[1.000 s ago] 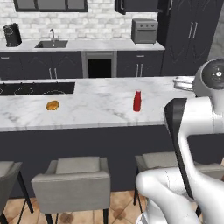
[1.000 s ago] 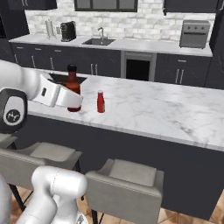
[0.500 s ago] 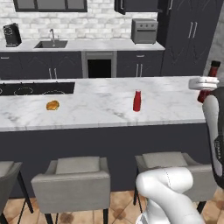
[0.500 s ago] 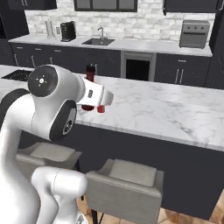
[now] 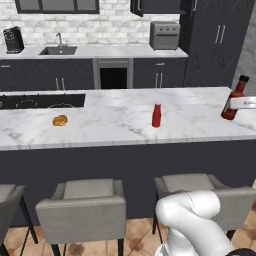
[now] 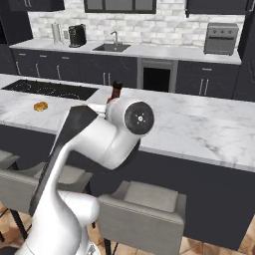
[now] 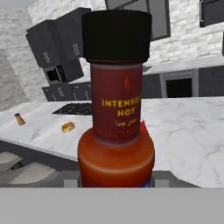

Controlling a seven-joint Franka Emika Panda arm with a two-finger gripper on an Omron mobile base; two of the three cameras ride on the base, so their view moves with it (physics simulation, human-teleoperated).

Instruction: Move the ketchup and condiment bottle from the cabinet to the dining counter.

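The dining counter (image 5: 100, 122) has a polished white stone top with grey veins, marble by the look of it, over a flat matt dark base. On it the ketchup (image 5: 156, 116) looks like smooth red plastic with a soft sheen. Further along the same top, the condiment bottle (image 7: 116, 131) seems glossy, perhaps glass, with a matt dark cap and a dull reddish label printed in yellow. In front of the counter the stools (image 5: 82, 210) look padded in matt grey cloth. Behind it, the wall (image 5: 115, 22) is pale rough brick.
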